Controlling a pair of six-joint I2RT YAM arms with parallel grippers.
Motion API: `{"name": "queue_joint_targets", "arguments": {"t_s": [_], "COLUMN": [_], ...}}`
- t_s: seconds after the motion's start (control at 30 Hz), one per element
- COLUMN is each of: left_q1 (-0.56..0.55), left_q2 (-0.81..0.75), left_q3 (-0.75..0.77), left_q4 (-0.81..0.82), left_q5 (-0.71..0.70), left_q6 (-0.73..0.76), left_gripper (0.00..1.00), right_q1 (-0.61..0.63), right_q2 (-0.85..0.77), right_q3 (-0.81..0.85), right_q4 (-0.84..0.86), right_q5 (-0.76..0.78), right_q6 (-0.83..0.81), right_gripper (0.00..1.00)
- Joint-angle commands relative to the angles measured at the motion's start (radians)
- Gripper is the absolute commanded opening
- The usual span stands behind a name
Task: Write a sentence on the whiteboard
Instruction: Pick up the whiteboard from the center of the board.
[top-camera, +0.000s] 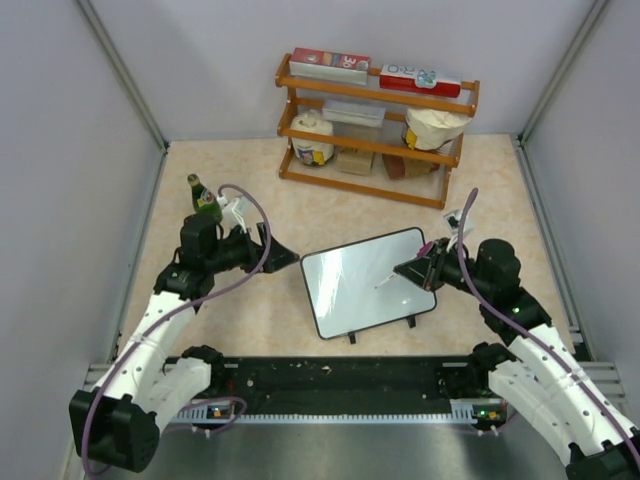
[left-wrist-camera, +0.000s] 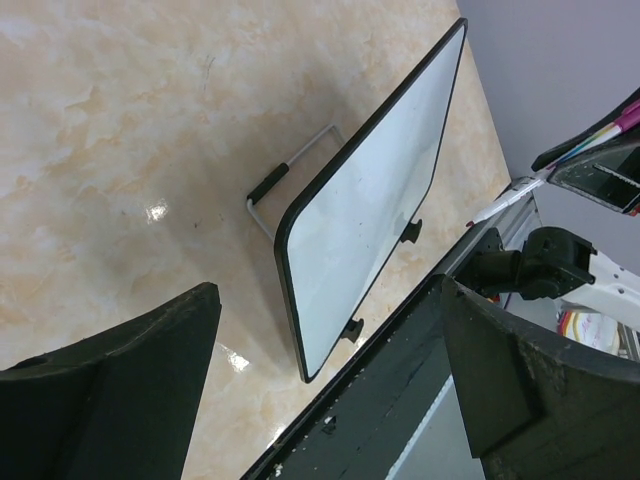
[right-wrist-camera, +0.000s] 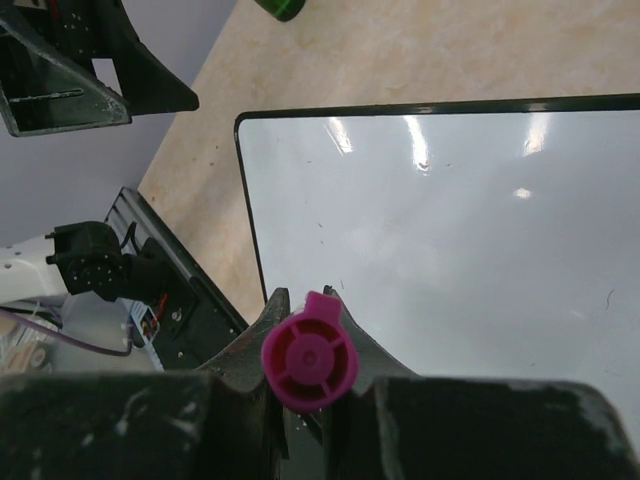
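Observation:
The whiteboard (top-camera: 362, 282) lies on the beige table between my arms, propped on a wire stand, its little black feet toward me. Its white face is blank: no sentence shows on it in the top view, the left wrist view (left-wrist-camera: 365, 215) or the right wrist view (right-wrist-camera: 450, 230), only tiny specks. My right gripper (top-camera: 405, 268) is shut on a marker (right-wrist-camera: 309, 352) with a pink end; the tip hovers over the board's middle. The marker also shows in the left wrist view (left-wrist-camera: 510, 197). My left gripper (top-camera: 285, 255) is open and empty, just left of the board.
A wooden shelf (top-camera: 375, 130) with boxes and bags stands at the back. A green bottle (top-camera: 203, 195) stands behind my left arm. A black rail (top-camera: 340, 380) runs along the near table edge. Grey walls close both sides.

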Motion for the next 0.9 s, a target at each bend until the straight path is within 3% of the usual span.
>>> {"name": "queue_joint_targets", "arguments": {"t_s": [0.0,0.23,0.67,0.77,0.87], "left_q1": [0.006,0.006,0.006,0.006,0.006], "left_q2": [-0.028,-0.029,-0.046,-0.026,0.008], "left_q3": [-0.026,-0.075,-0.110,-0.153,-0.211], "left_q4": [0.032,0.097,0.072,0.156,0.311], "left_q5": [0.018,0.018,-0.157,-0.131,-0.001], "left_q6": [0.019,-0.013,0.002,-0.002,-0.009], "left_gripper": [0.94,0.94,0.90,0.90,0.89], "right_q1": [-0.007,-0.009,-0.009,-0.007,-0.007], "right_q2": [-0.004,0.005,0.029,0.043,0.051], "right_q3": [0.000,-0.009,-0.020,-0.020,-0.018], "right_q4": [0.097,0.107,0.144,0.164,0.176], "right_q5": [-0.023,-0.011,-0.012,-0.018,-0.032], "right_q6": [0.001,-0.013,-0.042,-0.038,-0.029], "right_gripper": [0.00,0.00,0.00,0.00,0.00]}}
